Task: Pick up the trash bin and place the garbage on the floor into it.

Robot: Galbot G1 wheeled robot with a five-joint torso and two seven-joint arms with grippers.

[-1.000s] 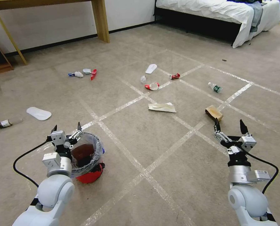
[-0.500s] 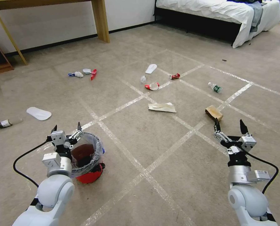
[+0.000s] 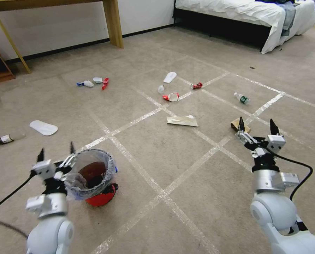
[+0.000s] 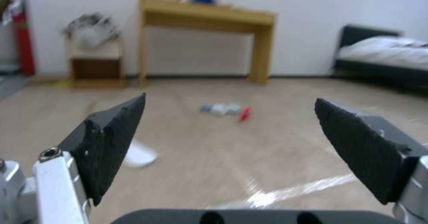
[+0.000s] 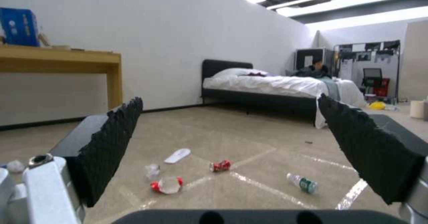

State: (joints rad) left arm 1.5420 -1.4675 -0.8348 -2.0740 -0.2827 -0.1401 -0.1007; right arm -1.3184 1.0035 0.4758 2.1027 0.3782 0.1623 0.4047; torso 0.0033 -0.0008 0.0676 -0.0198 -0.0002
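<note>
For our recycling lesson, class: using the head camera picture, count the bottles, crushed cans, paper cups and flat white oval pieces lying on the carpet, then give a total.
Bottles: 2
Crushed cans: 1
Paper cups: 1
Flat white oval pieces: 2
Total: 6

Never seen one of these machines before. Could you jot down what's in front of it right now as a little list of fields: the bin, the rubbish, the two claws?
trash bin: small red bin with a clear liner, upright on the carpet
left gripper: open, beside the bin's rim, not holding it
right gripper: open, above the brown paper bag
other litter: folded white paper, crushed paper cup, red can, green-labelled bottle
litter in bin: cannot tell
</note>
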